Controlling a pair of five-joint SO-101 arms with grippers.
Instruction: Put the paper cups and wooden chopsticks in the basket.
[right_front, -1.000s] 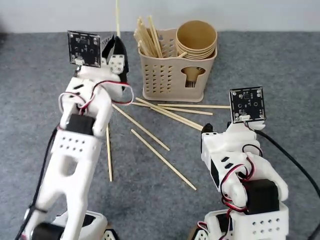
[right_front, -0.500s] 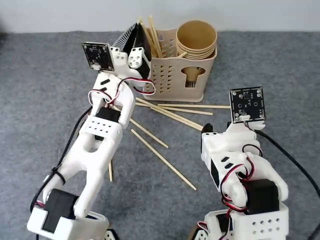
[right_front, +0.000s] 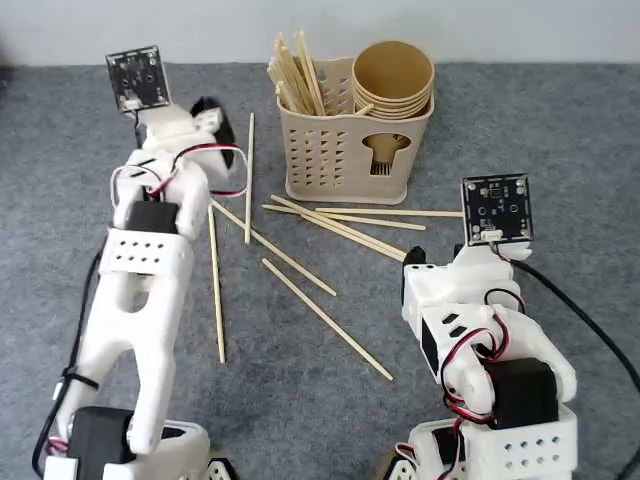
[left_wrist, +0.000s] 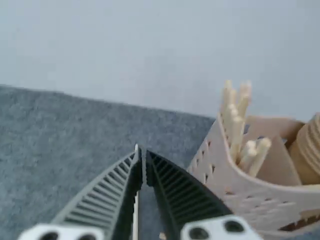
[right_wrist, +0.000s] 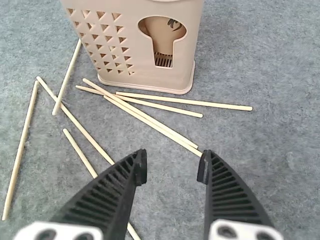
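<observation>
Left of the basket (right_front: 330, 150), your left gripper (left_wrist: 142, 155) holds its jaws all but shut; you cannot tell if they pinch anything. A lone chopstick (right_front: 249, 178) lies between gripper and basket. In front of the basket, your right gripper (right_wrist: 172, 160) has its jaws half open and empty above loose chopsticks (right_wrist: 150, 104). The basket holds paper cups (right_front: 393, 72) and bundled chopsticks (right_front: 297, 75).

Paper cups (right_front: 393, 75) sit stacked in the right half of the basket (right_front: 345, 160), chopsticks (right_front: 295, 75) upright in its left, while loose chopsticks (right_front: 325, 318) lie scattered on the table (right_front: 560, 130) before it and to its left.
</observation>
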